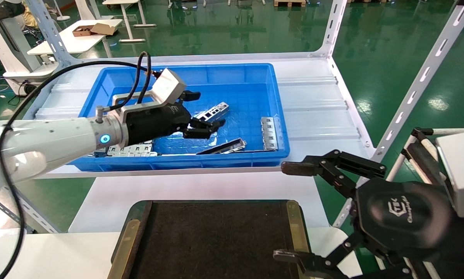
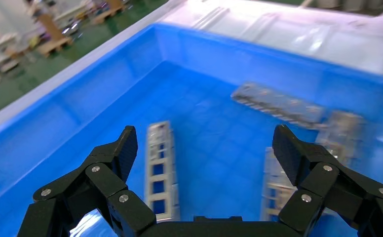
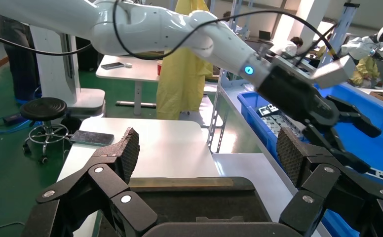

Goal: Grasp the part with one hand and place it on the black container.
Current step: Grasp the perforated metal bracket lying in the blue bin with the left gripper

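Blue bin (image 1: 278,112): left gripper (image 1: 203,112) inside, fingers spread wide above part (image 1: 213,112); right gripper (image 1: 294,211) parked, spread.

My left black linked-finger gripper (image 1: 205,110) hangs spread wide inside the deep blue plastic bin (image 1: 185,162), whose walls hem it on every side. Below it the slim silver slotted bar (image 1: 213,112) lies on open floor; a darker hollow bar (image 1: 224,147) and a flat slotted plate (image 1: 269,133) crowd the near and right. The black felt tray (image 1: 212,236) lies bare nearby.
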### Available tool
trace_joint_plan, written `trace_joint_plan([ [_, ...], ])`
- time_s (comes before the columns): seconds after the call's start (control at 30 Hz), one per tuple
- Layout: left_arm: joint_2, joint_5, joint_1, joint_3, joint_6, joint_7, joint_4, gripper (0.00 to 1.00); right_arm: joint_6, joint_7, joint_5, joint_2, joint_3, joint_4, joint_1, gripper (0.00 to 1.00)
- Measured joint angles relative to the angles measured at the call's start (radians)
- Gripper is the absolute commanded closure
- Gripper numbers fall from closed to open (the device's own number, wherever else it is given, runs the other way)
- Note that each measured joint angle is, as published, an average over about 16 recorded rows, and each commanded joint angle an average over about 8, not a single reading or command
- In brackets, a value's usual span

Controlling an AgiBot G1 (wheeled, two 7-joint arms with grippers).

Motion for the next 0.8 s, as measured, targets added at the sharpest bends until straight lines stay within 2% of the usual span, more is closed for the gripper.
trace_joint_plan([
  [0.1,0.038,0.008,-0.028,0.001,-0.032,0.028,0.094,0.0,0.0,0.0,0.0,0.0,0.0,0.0,0.0,0.0],
  [0.13,0.05,0.01,-0.037,0.001,-0.042,0.036,0.124,0.0,0.0,0.0,0.0,0.0,0.0,0.0,0.0,0.06],
  [0.17,0.061,0.011,-0.045,0.0,-0.052,0.044,0.152,0.07,0.0,0.0,0.0,0.0,0.0,0.0,0.0,0.16],
  [0.37,0.112,0.004,-0.078,-0.009,-0.097,0.092,0.29,0.82,0.0,0.0,0.001,0.0,-0.001,0.0,0.0,0.91],
  [0.4,0.118,0.001,-0.082,-0.012,-0.103,0.1,0.308,0.94,0.0,0.0,0.001,0.0,-0.001,0.0,0.0,0.97],
  [0.43,0.123,-0.002,-0.085,-0.014,-0.108,0.107,0.324,1.0,0.0,0.0,0.001,0.0,-0.001,0.0,0.0,1.0],
  [0.8,0.159,-0.032,-0.096,-0.035,-0.141,0.177,0.425,1.0,0.001,-0.001,0.001,0.001,-0.002,0.0,0.0,1.0],
])
